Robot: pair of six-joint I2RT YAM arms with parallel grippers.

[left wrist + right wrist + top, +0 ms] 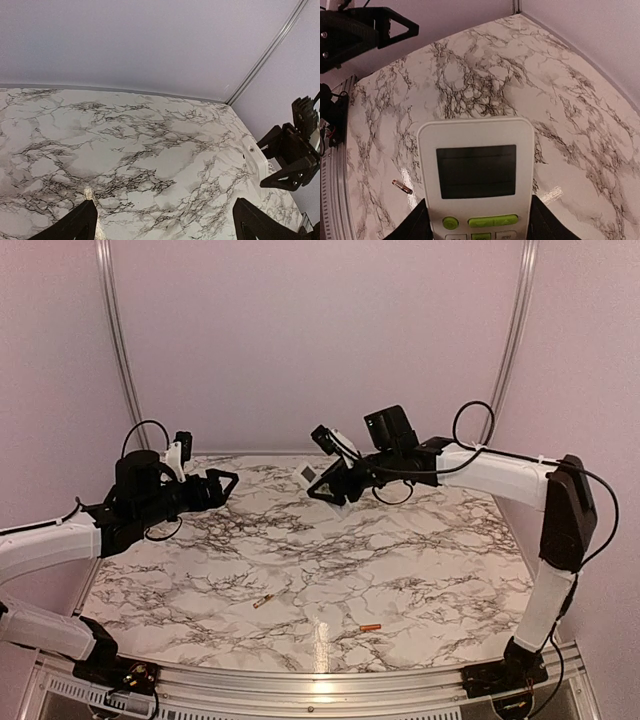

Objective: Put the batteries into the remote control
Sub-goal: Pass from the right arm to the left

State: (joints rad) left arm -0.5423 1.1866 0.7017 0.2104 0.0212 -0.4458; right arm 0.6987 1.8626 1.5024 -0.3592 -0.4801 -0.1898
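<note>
My right gripper [326, 486] is shut on the white remote control [310, 474] and holds it in the air over the back middle of the table. In the right wrist view the remote [477, 170] faces the camera with its dark display and green buttons, clamped between my fingers [415, 227]. The gold battery [264, 601] and the orange-red battery [370, 627] lie apart on the marble near the front. The gold one also shows in the right wrist view [401, 187]. My left gripper [228, 483] is open and empty, raised at the back left, its fingers [75, 227] spread wide.
The marble table [420, 570] is walled at the back and both sides. From the left wrist view the remote [254, 161] and the right gripper [292, 160] show at the right. The left gripper [395, 27] shows at the top left of the right wrist view.
</note>
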